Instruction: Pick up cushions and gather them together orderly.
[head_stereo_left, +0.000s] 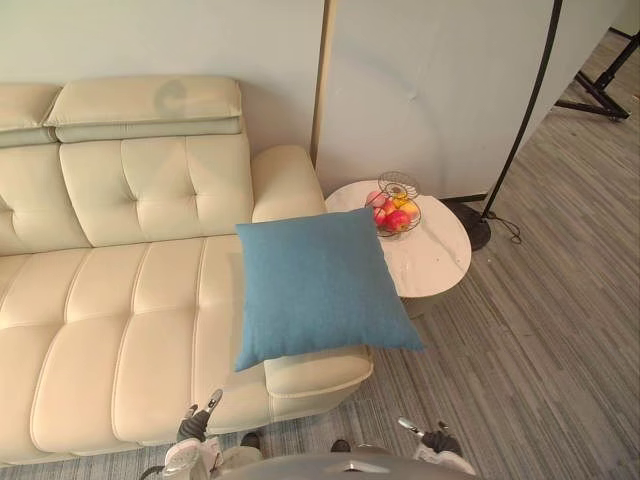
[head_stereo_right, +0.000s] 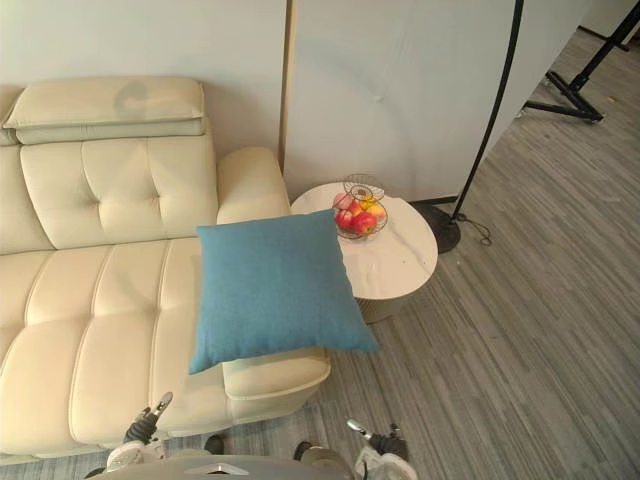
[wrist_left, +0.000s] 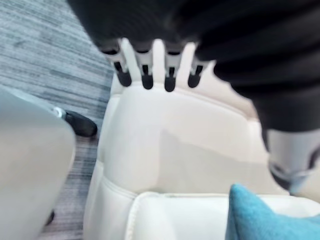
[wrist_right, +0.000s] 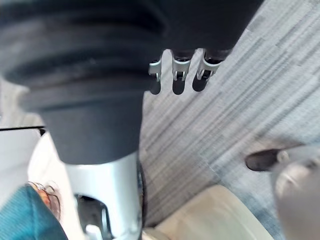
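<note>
Nearest, at the bottom of the eye views, are the robot's two hands, both low in front of the sofa. Its left hand (head_stereo_left: 192, 430) hangs by the front edge of the seat. In its wrist view its silver, dark-tipped fingers (wrist_left: 145, 75) reach out straight and side by side above the cream upholstery, with the thumb off to one side, and they grip nothing. Its right hand (head_stereo_left: 438, 440) hangs over the grey striped plank floor (head_stereo_left: 540, 350), well apart from the sofa. Its fingers (wrist_right: 177, 70) are loosely extended and likewise empty.

A square blue fabric cushion (head_stereo_left: 315, 290) lies flat at the right end of the cream tufted leather sofa (head_stereo_left: 120, 300), spread over the seat's right edge and the low armrest. Its near right corner juts past the armrest, out over the floor, and neither hand touches it (a blue corner of it also shows in each wrist view).

Just beside that end of the sofa stands a round white side table (head_stereo_left: 440, 255). Part of its left edge is hidden under the cushion's far right corner. A wire basket of red and yellow fruit (head_stereo_left: 397, 208) sits near the table's far edge, close to the cushion, though contact cannot be made out. Behind the table a black curved floor lamp pole (head_stereo_left: 530, 110) rises along the pale wall.
</note>
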